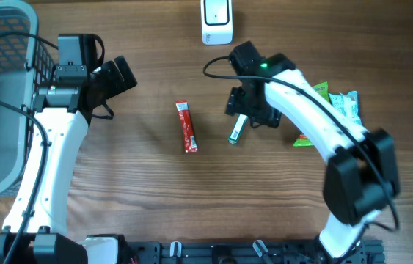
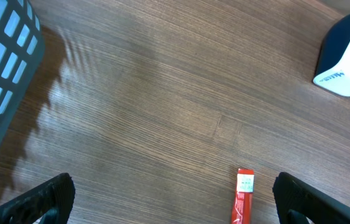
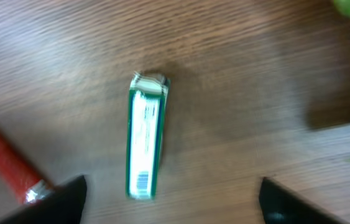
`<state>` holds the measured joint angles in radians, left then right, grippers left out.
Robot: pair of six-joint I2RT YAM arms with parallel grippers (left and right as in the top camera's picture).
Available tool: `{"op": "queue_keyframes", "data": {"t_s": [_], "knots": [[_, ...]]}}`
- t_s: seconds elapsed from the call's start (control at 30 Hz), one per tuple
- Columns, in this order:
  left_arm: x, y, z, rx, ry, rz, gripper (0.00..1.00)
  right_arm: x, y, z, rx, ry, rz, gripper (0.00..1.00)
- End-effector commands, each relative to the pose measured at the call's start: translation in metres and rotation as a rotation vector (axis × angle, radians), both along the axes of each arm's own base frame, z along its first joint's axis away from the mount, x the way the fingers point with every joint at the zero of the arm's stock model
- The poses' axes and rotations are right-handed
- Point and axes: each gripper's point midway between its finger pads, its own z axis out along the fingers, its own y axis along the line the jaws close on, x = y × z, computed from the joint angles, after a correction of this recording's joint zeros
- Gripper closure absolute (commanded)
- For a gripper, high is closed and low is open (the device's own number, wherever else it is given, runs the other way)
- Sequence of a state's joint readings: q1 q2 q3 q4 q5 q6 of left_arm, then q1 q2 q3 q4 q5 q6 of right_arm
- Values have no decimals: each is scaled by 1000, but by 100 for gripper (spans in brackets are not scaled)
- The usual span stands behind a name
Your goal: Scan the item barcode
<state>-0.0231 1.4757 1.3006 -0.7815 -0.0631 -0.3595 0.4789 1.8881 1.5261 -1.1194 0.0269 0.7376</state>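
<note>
Green packet [image 3: 145, 137] flat on worktop [image 3: 255, 74] under nearer right hand [image 3: 173, 198], fingers [image 3: 63, 199] apart and empty, long axis crosswise to closing line

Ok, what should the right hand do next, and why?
Probably lower the right hand and close on the green packet: it lies flat on the table between the open fingers, not gripped, and the white scanner stands well apart from it.
</note>
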Motion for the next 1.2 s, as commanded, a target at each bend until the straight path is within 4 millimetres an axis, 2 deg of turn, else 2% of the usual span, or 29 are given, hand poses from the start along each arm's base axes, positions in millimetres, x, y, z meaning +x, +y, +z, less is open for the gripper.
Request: {"op": "queue_keyframes", "data": {"t_s": [0.0,0.13,0.33,0.4,0.47,0.5,0.6,0.73,0.87,0.97,1.03,1.13,1.17], "knots": [[2,4,1,18,-3,3,0,-4,-7,18,-33,-36,151,96],[2,4,1,18,-3,3,0,-24,4,-4,27,38,309,96],[2,4,1,18,-3,3,0,-59,-11,-60,-4,130,315,95],[2,4,1,18,-3,3,0,-66,-4,-78,38,120,362,95],[2,4,1,18,-3,4,0,-68,17,-86,140,87,465,94],[2,4,1,18,-3,3,0,-66,31,-85,208,63,495,94],[2,4,1,18,-3,4,0,-52,44,-82,254,0,476,88],[2,4,1,18,-3,4,0,-24,59,-74,314,-103,335,86],[2,4,1,18,-3,3,0,-8,81,-64,398,-166,224,86],[2,4,1,18,-3,3,0,-8,102,-54,472,-199,280,87],[2,4,1,18,-3,3,0,-8,112,-48,508,-219,359,85],[2,4,1,18,-3,3,0,-16,128,-23,637,-233,513,69],[2,4,1,18,-3,3,0,-16,127,-13,671,-248,551,66]]}}
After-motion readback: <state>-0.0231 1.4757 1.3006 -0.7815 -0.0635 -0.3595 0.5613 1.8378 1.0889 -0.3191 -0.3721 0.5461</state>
